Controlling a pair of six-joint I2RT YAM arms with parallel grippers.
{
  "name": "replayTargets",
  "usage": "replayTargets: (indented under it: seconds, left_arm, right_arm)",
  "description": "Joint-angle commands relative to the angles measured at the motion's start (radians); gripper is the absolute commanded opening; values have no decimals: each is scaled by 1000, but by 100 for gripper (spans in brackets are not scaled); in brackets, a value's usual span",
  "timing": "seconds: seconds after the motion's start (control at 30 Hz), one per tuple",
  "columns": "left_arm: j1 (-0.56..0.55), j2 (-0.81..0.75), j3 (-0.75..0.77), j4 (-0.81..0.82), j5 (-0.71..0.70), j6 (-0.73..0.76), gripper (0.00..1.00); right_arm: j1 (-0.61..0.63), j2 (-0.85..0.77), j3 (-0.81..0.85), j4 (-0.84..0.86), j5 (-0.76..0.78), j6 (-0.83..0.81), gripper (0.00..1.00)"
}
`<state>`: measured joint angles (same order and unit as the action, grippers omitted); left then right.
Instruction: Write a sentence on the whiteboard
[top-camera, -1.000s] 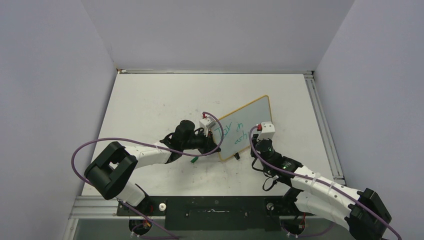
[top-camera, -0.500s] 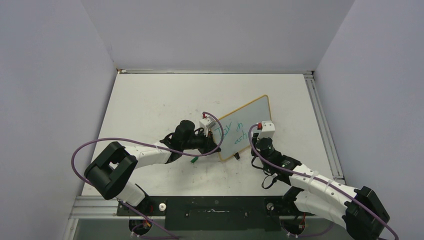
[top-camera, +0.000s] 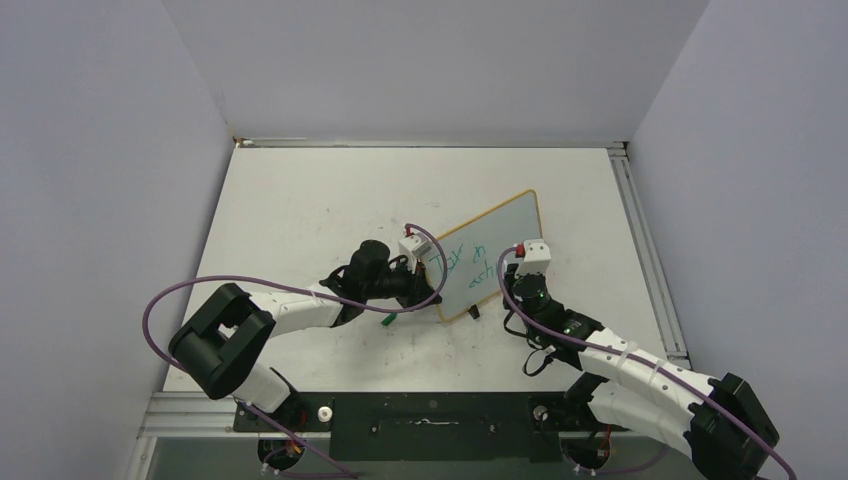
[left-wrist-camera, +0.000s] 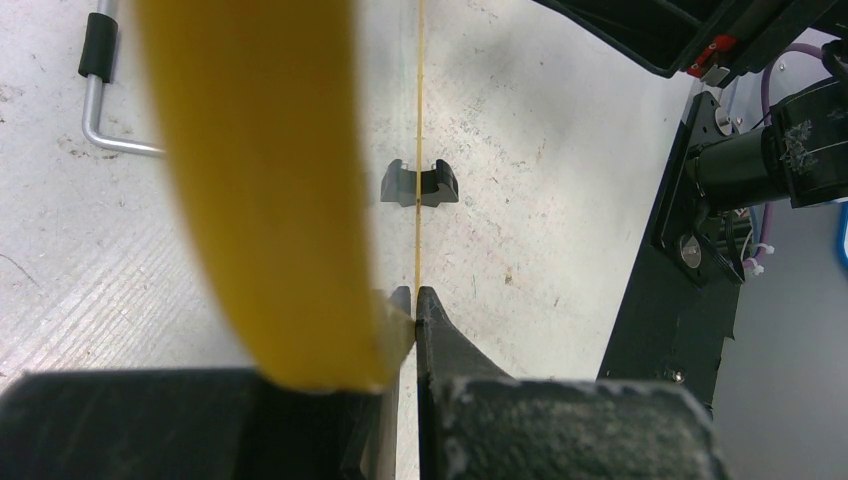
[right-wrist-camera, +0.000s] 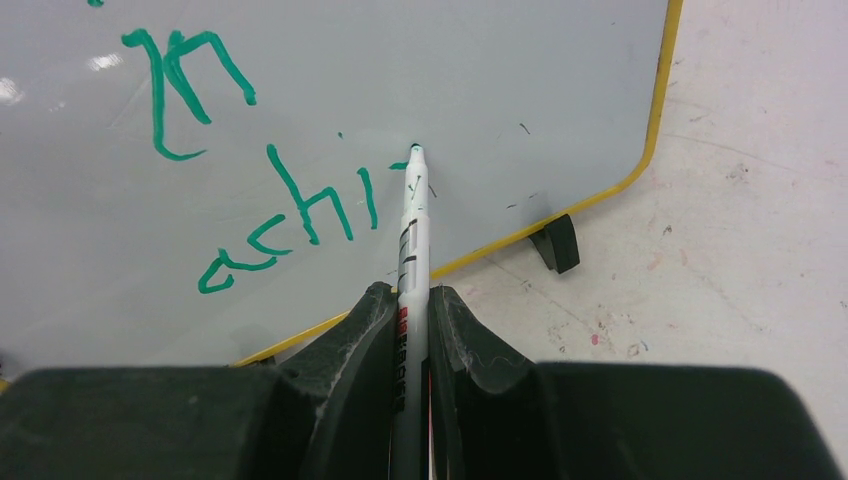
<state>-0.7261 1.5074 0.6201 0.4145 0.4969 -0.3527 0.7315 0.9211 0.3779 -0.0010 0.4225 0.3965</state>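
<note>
The whiteboard (top-camera: 500, 238) stands tilted on the table, yellow-rimmed, with one black foot (right-wrist-camera: 556, 243) showing in the right wrist view. My left gripper (top-camera: 432, 290) is shut on the board's left edge; in the left wrist view its fingertips (left-wrist-camera: 414, 302) pinch the thin yellow rim (left-wrist-camera: 420, 150). My right gripper (right-wrist-camera: 412, 300) is shut on a white marker (right-wrist-camera: 411, 235) whose tip touches the board (right-wrist-camera: 420, 70). The sentence (right-wrist-camera: 290, 215) in teal reads "in" above "achi", with a short new stroke at the tip. In the top view the writing (top-camera: 468, 265) sits on the board's left half.
A metal support leg stands on the table left of the board in the left wrist view. A green marker cap (top-camera: 388, 320) lies near the left gripper. The black base rail (top-camera: 430, 425) runs along the near edge. Light grey walls enclose the table.
My right gripper has shifted slightly right and away along the board with the marker. The left arm and the board have not moved.
</note>
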Motion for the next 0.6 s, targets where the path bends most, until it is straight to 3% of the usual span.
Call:
replayTargets:
  seconds: [0.0,0.57]
  left_arm:
    - [-15,-9,16,-20,26,1,0]
    - [-15,-10,13,-14,26,-2,0]
  right_arm:
    - [-8,-23,27,83,-14,-26,5]
    - [2,-42,-3,36,-97,25,5]
